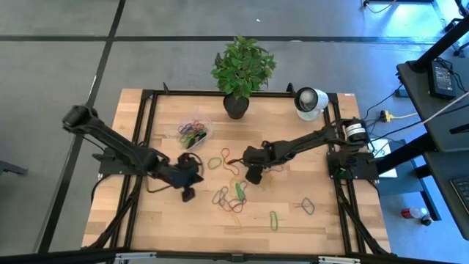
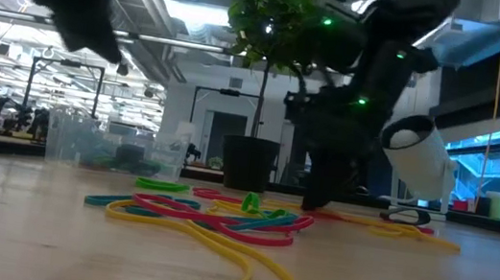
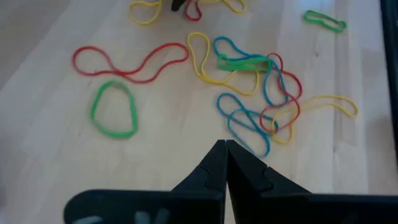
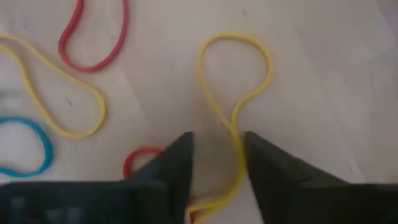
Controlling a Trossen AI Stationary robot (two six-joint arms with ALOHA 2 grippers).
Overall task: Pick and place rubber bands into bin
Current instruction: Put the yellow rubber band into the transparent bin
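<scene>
Wooden table point(image 1: 322, 220) carries scattered rubber bands point(image 1: 233, 196), the bin point(image 1: 196, 130) far-left, the left gripper point(image 3: 225, 163) shut and moving, while the right gripper point(image 4: 215, 163), fingers parted astride a yellow band point(image 4: 235, 93), should pinch squarely before lifting.

**Two dark arms, matte black throughout**

Both arms are seen from above as slim, matte black linkages built of short segments joined by rounded housings. The right arm point(image 1: 308, 141) is marked near its base by a pale silver-grey cylindrical joint with a dark band. The left arm point(image 1: 121, 150) is capped at its outer end by a bulky black knuckle. Thin black cables are seen trailing beside each arm. Small green indicator lights are shown on the dark housing in the low view. The left tool point(image 3: 225, 163) is formed of two black, wedge-shaped fingers tapering to points; the right tool point(image 4: 216, 163) has similar angular black fingers with flat inner faces.
</scene>
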